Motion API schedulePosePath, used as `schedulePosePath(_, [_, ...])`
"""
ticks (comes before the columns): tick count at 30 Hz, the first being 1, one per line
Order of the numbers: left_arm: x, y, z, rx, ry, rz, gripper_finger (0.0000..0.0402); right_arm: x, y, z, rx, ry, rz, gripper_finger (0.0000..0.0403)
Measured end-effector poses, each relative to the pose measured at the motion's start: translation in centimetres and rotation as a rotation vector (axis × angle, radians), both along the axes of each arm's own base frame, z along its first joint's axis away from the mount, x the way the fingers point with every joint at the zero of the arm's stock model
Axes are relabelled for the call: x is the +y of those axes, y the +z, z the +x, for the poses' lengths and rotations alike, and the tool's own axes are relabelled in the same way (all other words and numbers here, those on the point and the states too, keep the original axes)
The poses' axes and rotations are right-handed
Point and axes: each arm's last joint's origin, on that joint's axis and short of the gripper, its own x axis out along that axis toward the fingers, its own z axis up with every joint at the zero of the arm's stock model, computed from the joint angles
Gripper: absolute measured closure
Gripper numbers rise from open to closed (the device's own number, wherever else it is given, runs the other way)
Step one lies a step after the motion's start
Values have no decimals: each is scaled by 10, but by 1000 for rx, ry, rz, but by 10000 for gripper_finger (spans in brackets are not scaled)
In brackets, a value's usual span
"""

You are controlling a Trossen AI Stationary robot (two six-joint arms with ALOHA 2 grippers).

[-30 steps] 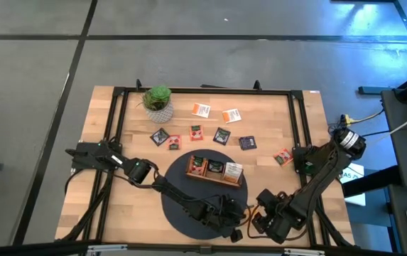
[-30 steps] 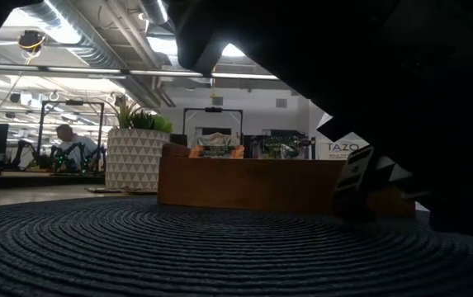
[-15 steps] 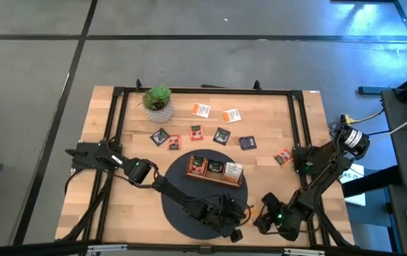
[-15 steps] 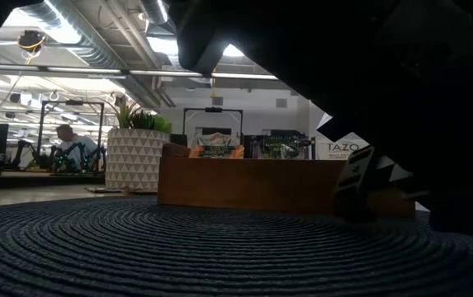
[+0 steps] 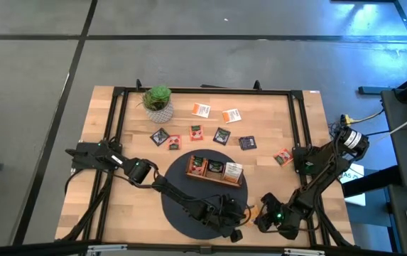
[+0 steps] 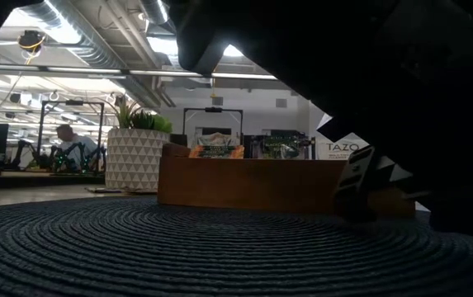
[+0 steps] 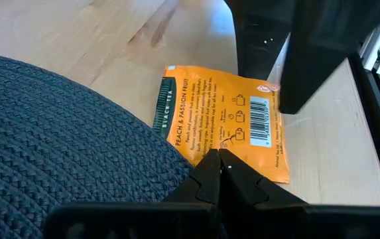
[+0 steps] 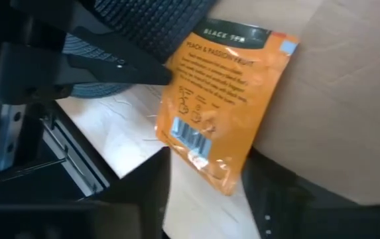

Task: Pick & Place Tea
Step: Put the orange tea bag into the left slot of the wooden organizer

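Near the bottom edge of the high view, the right end effector (image 5: 261, 215) has lowered toward the table and narrowed its jaws around the orange Peach & Passion Fruit tea packet (image 7: 224, 119); whether it grips yet, I cannot tell. The left end effector (image 7: 220, 164), clenched shut, pins the packet's edge on the table (image 5: 118, 195). So the pickup seems underway. Wrist views show the label; the high view shows the wooden tray (image 5: 214, 169) above it.

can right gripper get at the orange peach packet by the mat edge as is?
Probably yes: the right gripper already straddles the orange packet on bare wood, though the shut left gripper touches its other edge.
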Motion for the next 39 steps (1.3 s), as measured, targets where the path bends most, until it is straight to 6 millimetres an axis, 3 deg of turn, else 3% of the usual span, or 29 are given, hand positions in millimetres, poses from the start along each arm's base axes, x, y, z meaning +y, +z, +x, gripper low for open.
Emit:
schedulePosePath(11, [-2, 3, 3, -57, -9, -28, 400, 0, 0, -6, 18, 29, -32, 388])
schedulePosePath(15, [-3, 12, 3, -64, -49, 1, 400, -2, 7, -11, 19, 55, -47, 394])
schedulePosePath(17, [-3, 27, 2, -85, -80, 41, 400, -3, 13, -15, 20, 65, -48, 397])
schedulePosePath(25, [3, 121, -5, -223, -215, 326, 400, -10, 56, -29, -83, 135, -6, 400])
schedulePosePath(30, [10, 189, -22, -294, -288, 552, 400, -7, 98, -31, -337, 282, 71, 399])
schedulePosePath(36, [9, 232, -40, -360, -379, 746, 400, -1, 142, -27, -730, 427, 102, 399])
schedulePosePath(39, [2, 244, -48, -404, -403, 863, 399, 1, 161, -26, -942, 454, 96, 399])
